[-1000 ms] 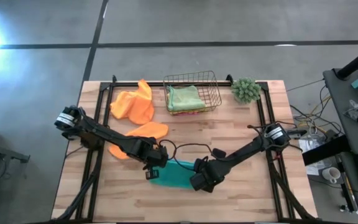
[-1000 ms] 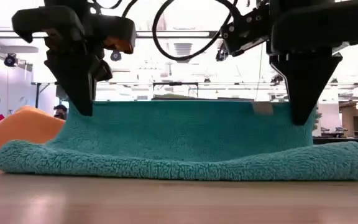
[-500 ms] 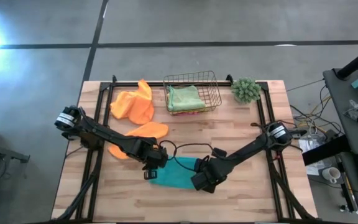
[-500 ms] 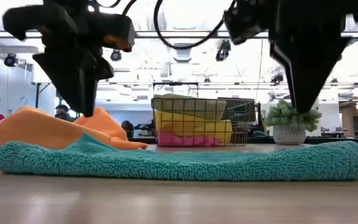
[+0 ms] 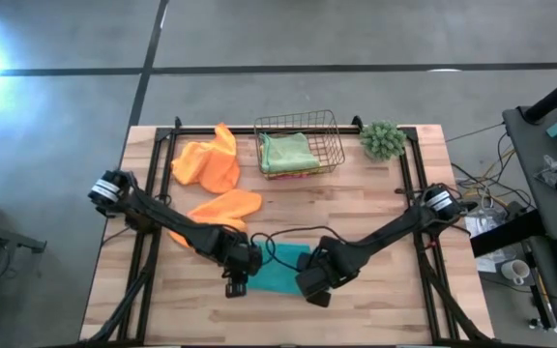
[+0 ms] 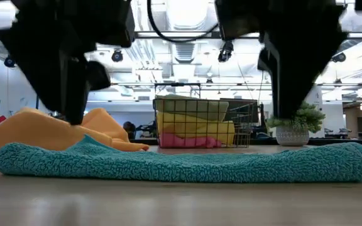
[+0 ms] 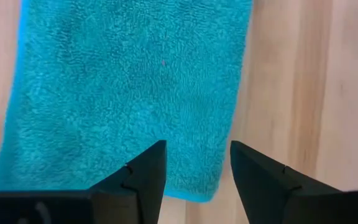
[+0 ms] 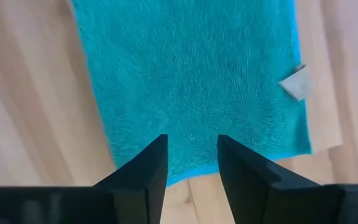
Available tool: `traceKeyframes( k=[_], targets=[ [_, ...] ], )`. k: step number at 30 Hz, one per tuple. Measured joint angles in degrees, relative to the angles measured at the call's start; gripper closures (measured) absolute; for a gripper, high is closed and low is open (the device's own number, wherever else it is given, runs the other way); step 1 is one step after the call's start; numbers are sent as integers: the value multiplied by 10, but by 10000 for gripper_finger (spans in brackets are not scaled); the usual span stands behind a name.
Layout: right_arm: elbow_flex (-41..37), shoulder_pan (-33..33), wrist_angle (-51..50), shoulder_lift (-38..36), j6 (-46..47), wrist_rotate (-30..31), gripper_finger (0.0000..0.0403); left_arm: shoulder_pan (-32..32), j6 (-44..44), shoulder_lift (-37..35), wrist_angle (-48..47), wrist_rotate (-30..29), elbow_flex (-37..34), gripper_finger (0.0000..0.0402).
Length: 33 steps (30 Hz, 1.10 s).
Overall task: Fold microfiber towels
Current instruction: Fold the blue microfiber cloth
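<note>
Teal towel lies flat, directly under both grippers.
Left gripper (image 5: 235,286) and right gripper (image 5: 314,293), fingers apart and empty, hover over opposite ends of the teal towel (image 5: 277,272); its long axis runs gripper to gripper.

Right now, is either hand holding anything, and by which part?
Nothing is held. The left hand and right hand are both open above the teal towel, which lies flat on the table.
</note>
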Motion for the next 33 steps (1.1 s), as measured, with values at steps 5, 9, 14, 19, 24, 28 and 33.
traceKeyframes(
  k=[5, 9, 14, 19, 24, 28, 33],
  targets=[
    [-57, 0, 84, 0, 13, -28, 284, -6, -18, 20, 47, 0, -42, 240],
    [-82, 4, 115, 0, 42, -30, 297, -6, -32, 32, 52, 0, -63, 240],
    [-113, 8, 150, 0, 87, -60, 312, -3, -2, 49, 59, -14, -65, 240],
    [-143, 15, 226, 0, 151, -86, 319, 18, 4, 61, 90, -73, -65, 240],
    [-146, 30, 278, 2, 188, -90, 319, 49, 19, 62, 96, -107, -64, 240],
    [-146, 36, 305, 2, 225, -90, 319, 81, 65, 64, 95, -137, -60, 240],
    [-146, 39, 382, 2, 237, -90, 319, 127, 156, 64, 91, -155, -55, 240]
  ],
)
